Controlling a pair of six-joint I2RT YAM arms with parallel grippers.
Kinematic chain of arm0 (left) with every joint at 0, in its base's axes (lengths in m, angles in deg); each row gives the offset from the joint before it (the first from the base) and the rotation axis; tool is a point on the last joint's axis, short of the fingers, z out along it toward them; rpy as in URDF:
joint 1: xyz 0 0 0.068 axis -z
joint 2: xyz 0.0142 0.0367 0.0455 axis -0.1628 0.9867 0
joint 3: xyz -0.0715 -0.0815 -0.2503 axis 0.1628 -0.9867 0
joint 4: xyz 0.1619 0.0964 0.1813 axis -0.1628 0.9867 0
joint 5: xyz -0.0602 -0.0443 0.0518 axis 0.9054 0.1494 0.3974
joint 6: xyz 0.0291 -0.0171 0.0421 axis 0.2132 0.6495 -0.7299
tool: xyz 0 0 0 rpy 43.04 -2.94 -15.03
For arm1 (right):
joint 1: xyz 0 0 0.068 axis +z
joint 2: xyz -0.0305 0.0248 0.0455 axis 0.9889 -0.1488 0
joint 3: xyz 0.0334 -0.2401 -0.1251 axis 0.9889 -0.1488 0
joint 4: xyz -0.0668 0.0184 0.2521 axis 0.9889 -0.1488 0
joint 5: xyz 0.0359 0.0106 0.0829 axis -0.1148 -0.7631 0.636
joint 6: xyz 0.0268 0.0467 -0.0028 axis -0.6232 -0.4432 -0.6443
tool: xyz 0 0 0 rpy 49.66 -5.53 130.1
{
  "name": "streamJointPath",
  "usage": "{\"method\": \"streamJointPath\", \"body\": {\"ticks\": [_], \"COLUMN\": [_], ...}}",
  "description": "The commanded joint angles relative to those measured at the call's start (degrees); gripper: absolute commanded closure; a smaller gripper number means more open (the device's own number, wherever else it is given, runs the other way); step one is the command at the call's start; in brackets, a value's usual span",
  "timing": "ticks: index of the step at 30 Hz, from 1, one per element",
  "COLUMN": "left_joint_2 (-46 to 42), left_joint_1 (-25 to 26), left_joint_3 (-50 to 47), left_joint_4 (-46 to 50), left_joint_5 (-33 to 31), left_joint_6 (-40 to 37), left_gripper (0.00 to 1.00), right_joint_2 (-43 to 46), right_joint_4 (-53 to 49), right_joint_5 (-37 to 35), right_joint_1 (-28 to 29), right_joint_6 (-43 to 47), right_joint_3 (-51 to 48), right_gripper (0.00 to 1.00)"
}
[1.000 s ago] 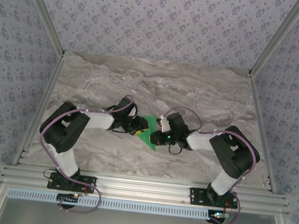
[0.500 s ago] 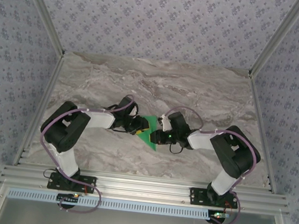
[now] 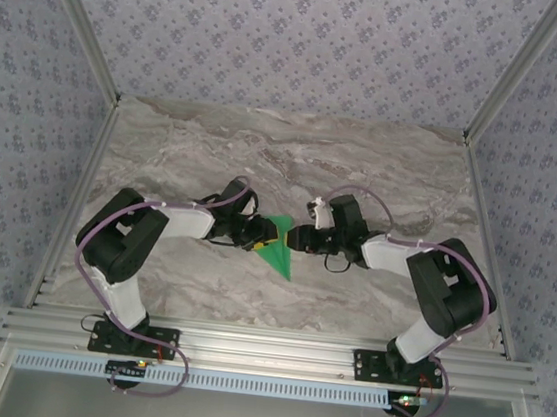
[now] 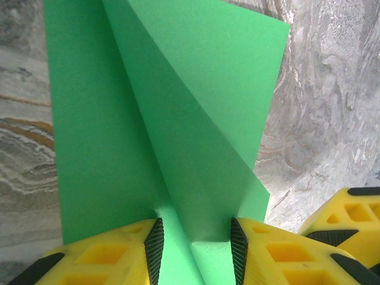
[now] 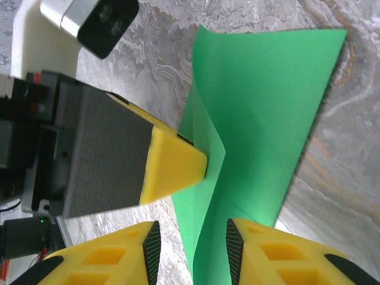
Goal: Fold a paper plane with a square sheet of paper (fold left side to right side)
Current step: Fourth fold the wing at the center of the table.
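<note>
Holds left jaws open around a ridge of the thin bright green paper sheet (image 4: pixel 196 119), with right jaws parted astride its edge.

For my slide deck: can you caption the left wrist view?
Left gripper straddling a raised fold of the green paper, which lies creased on the marble table.

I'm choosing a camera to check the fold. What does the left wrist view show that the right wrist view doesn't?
Left wrist view: the left gripper straddling a raised fold in the green paper. Right wrist view: the right gripper open around the paper's edge, and one yellow finger of the left gripper from the side, tip against the paper. Both: the green paper on the marble table.
</note>
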Motion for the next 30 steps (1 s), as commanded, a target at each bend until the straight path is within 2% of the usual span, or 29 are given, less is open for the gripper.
{"method": "streamJointPath", "body": {"ticks": [1,11,21,30], "left_joint_2": [1.6,1.4,1.3,1.2], "left_joint_1": [0.4,0.3,0.4,0.4], "left_joint_3": [0.9,0.8,0.8,0.7], "left_joint_4": [3.0,3.0,3.2,3.2], "left_joint_5": [-1.9,-1.8,-1.9,-1.9], "left_joint_6": [-1.1,-1.2,-1.4,-1.4], "left_gripper": [0.63,0.63,0.63,0.63], "right_joint_2": [-2.8,-7.2,-7.2,-6.1], "right_joint_4": [-1.3,-0.1,-3.3,-8.2], "right_joint_5": [3.1,4.3,2.1,-1.5], "right_joint_1": [0.0,1.2,1.2,0.3], "right_joint_6": [-1.9,-3.6,-1.9,1.8], "right_joint_3": [2.4,3.8,4.5,5.5], "right_gripper": [0.64,0.68,0.9,0.93]}}
